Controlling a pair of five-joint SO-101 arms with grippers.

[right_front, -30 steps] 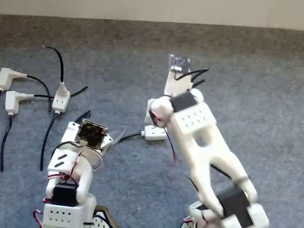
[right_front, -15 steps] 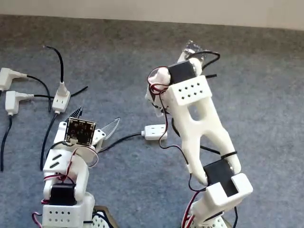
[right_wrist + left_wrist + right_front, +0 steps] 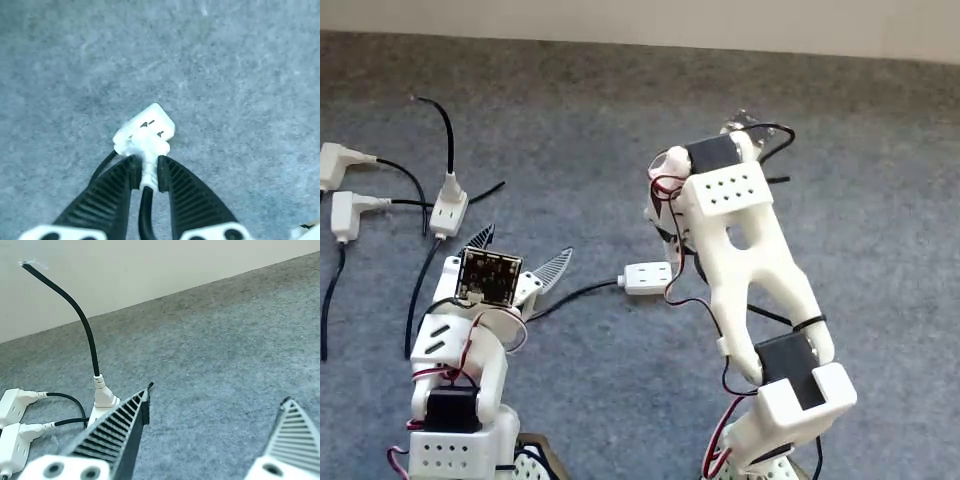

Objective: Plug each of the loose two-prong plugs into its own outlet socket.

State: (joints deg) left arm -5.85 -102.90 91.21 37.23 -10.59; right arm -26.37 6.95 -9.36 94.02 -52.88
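Right end effector (image 3: 148, 165) pinches a white plug (image 3: 142, 145) by its neck, black cord (image 3: 145, 210) running back between the fingers. Left end effector (image 3: 525, 245) hangs spread wide over the grey counter (image 3: 880, 200), gripping nothing. White socket (image 3: 648, 277) lies on the counter between the arms, just beside the right arm (image 3: 740, 260). Plug nose overlaps the socket in the right wrist view; not seated yet. Three other white cord pieces (image 3: 448, 212) lie far left.
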